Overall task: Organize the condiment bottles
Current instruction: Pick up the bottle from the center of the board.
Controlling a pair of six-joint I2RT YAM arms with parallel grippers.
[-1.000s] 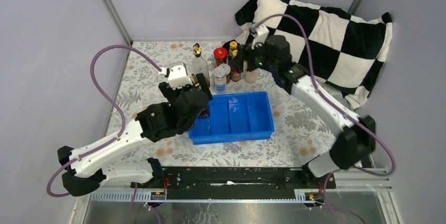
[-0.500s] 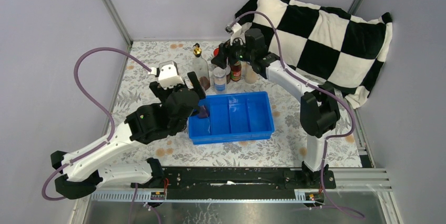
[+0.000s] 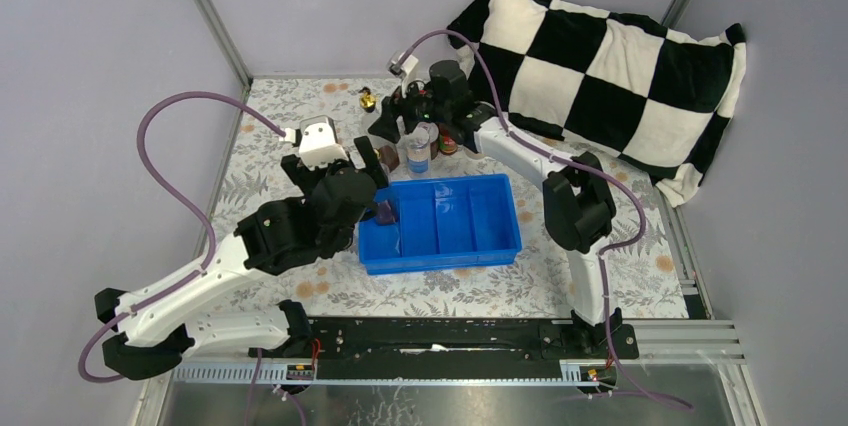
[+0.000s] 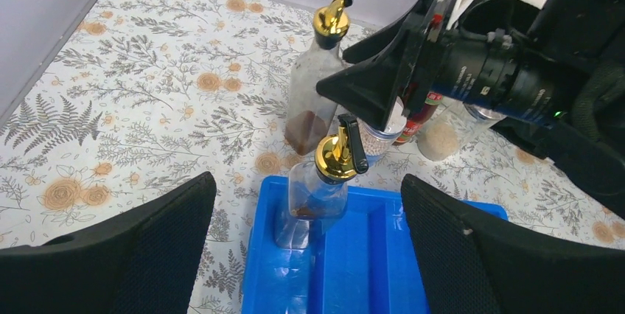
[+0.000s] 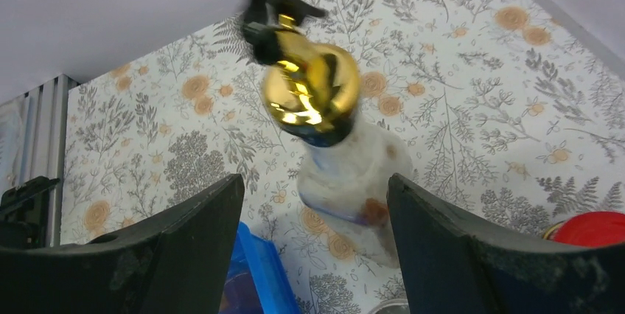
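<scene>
Left gripper (image 4: pixel 306 179): spread wide and holding nothing. Over the past second it has drawn back slightly toward the near left, and it now stands clear on both sides of the near bottle.
Near bottle (image 4: pixel 313 200): clear with a gold spout, upright in the left compartment of the tray, with nothing touching it. A second ago the top view had it hidden under the left gripper.
Tray (image 3: pixel 440 264): blue and divided, in the middle of the table. As far as the views show, it carries only that one bottle.
Far bottle (image 4: pixel 308 104): the second gold-spouted one, with dark liquid at its base. It stands on the flowered cloth just beyond the tray's far-left corner, about where it stood a second ago.
Right gripper (image 5: pixel 315 181): it has swung left from the pillow end of the group to the far bottle. It is spread, one finger on each side of the bottle, and no contact shows, though its own view is blurred.
Other bottles (image 3: pixel 420 151): a silver-lidded shaker, a red lid and sauce bottles bunched just right of the far bottle, partly hidden by the right arm.
Pillow (image 3: pixel 620 56): checkered, at the far right.
Meaning: one bottle appears delivered and released. The right arm looks lined up to grip the second, and most of the sorting is still to do.
</scene>
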